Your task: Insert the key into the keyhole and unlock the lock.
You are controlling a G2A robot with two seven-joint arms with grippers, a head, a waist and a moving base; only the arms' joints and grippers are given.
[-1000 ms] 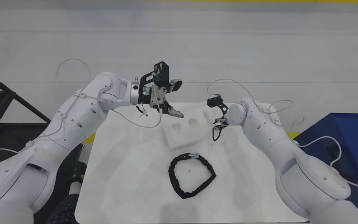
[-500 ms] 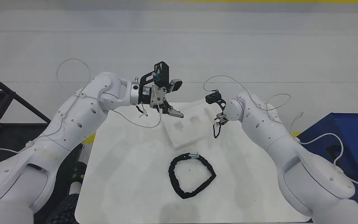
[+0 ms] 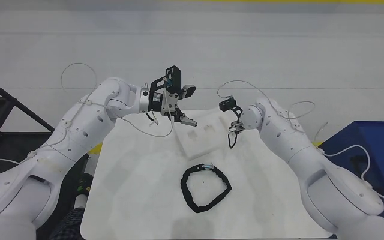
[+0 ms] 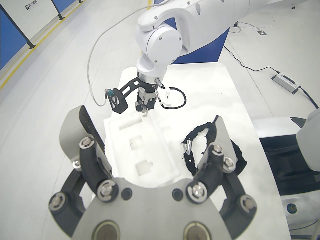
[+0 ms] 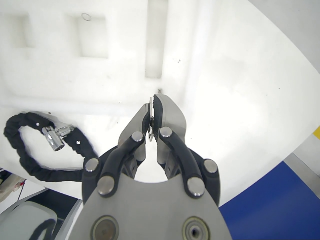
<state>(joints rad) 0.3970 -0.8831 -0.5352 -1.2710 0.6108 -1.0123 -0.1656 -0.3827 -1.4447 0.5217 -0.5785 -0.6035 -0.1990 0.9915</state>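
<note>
Right wrist view, entry one: right gripper [image 5: 152, 101], jaws drawn almost together and pinching the key [image 5: 150, 126], a thin flat metal piece held edge-on between the ribbed pads, so little of it shows. Entry two: foam tray [image 5: 50, 81], white with rectangular recesses, lying under and just ahead of that gripper's fingertips. Entry three: lock [image 5: 53, 138], a short metal cylinder joining the ends of a black sleeved chain [image 5: 30, 168]. It lies flat on the table [image 3: 132, 198], off to one side of the right gripper and beyond the tray's edge, well apart from the key; its keyhole is too small to make out. Entry four, left wrist view: left gripper [image 4: 150, 116], spread wide with nothing in it, hanging above the tray's other end with the lock below and aside of its fingers, untouched. Status, as a judgement: the key is secured in the grip and that step looks complete. Outstanding are carrying it across to the cylinder, lining it up with the keyhole, inserting it and turning it. The loose cylinder probably wants steadying, and the free left gripper is placed for that.
</note>
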